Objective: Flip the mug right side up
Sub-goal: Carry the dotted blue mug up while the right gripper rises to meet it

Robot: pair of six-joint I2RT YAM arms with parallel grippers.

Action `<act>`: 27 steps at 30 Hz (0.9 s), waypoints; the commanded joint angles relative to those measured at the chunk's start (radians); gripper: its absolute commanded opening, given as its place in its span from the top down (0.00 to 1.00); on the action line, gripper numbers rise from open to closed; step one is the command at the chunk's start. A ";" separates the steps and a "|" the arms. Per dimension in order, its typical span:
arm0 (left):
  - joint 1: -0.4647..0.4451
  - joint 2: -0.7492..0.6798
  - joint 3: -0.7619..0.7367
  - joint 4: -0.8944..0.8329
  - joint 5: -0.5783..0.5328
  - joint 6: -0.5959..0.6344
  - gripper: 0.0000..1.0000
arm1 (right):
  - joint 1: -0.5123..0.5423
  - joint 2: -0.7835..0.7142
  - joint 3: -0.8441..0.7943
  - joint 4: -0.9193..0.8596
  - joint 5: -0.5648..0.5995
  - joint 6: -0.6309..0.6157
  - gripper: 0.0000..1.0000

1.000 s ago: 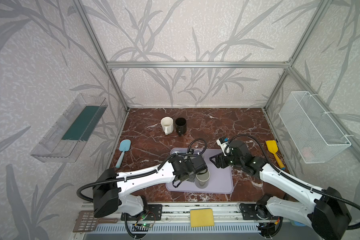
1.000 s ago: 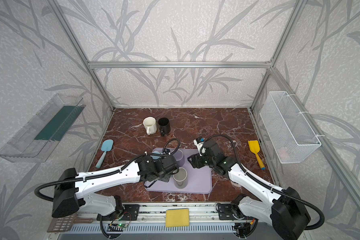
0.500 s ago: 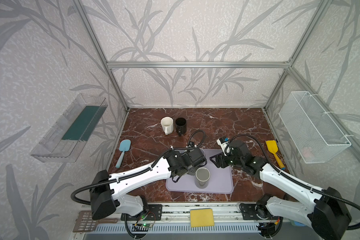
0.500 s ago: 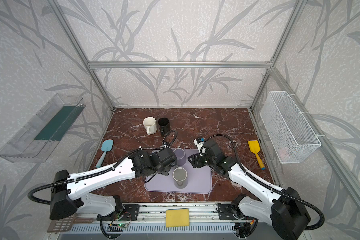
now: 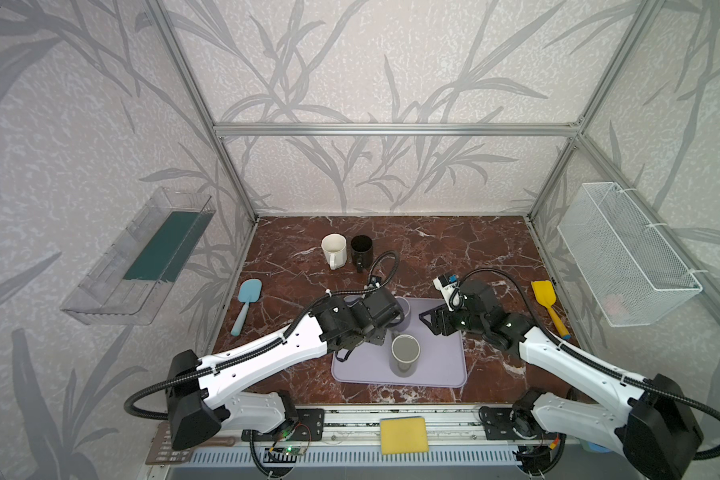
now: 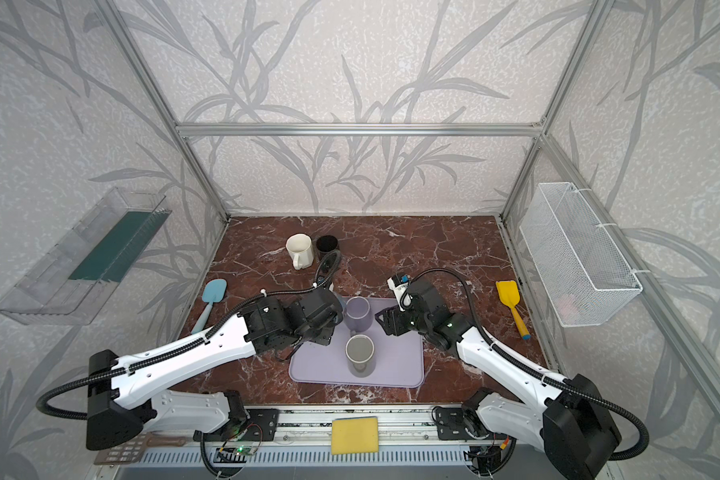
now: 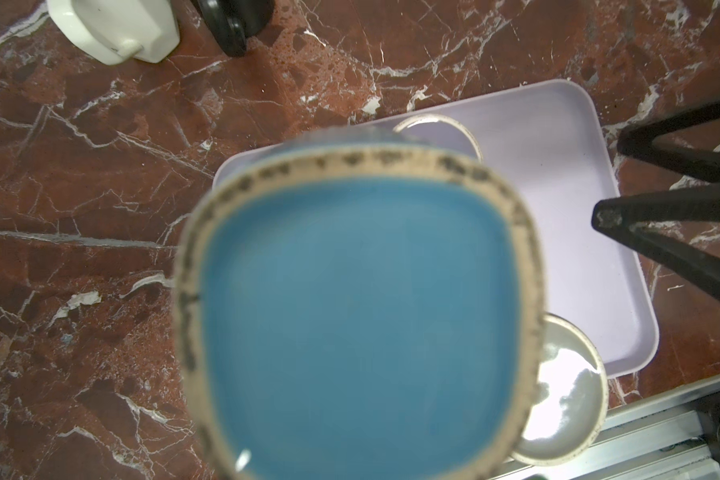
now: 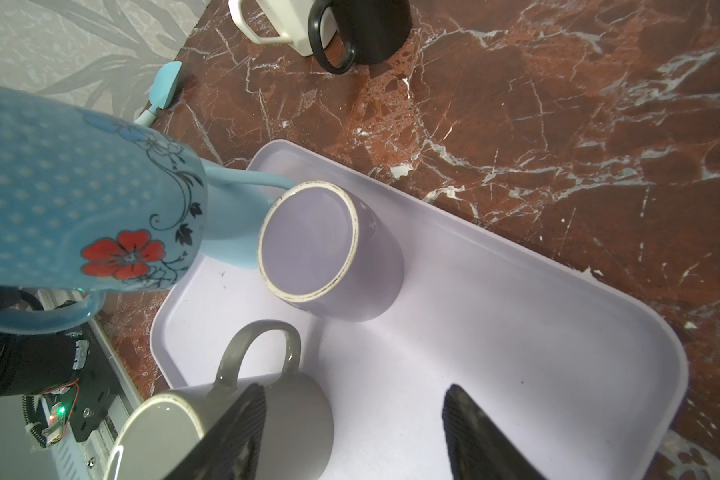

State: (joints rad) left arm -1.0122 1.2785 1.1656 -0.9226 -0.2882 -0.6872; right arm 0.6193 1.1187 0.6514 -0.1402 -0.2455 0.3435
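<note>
A glazed blue floral ceramic mug (image 8: pixel 80 199), not yet upright, hangs pinched in the left jaws over the lilac tray's (image 8: pixel 516 332) far-left corner; stiff, slick, breakable, it likely wants a handle-side grip; right jaws spread.

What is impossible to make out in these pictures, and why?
- Grip on the blue mug: the blurred mug fills the left wrist view; the left arm covers it in both top views.
- Black mug: cut off by the left wrist view's edge.
- Pink thing in the wire basket: too small in both top views, behind mesh.
</note>
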 commanded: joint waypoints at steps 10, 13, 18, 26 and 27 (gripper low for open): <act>0.099 -0.014 0.092 0.204 0.012 0.133 1.00 | -0.013 -0.029 0.002 0.048 -0.038 0.025 0.32; 0.105 -0.002 0.118 0.213 0.000 0.161 1.00 | -0.016 -0.033 0.007 0.060 -0.047 0.032 0.32; 0.125 -0.002 0.147 0.259 0.013 0.200 1.00 | -0.040 -0.028 -0.002 0.140 -0.117 0.075 0.32; 0.148 -0.019 0.176 0.340 0.068 0.244 1.00 | -0.066 -0.017 -0.015 0.316 -0.218 0.169 0.31; 0.151 -0.022 0.178 0.352 0.079 0.250 1.00 | -0.072 -0.014 -0.015 0.345 -0.231 0.185 0.31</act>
State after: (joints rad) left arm -0.8703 1.2842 1.2934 -0.6659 -0.2241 -0.4747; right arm 0.5568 1.1049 0.6476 0.0902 -0.4149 0.4770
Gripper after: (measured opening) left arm 0.170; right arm 0.686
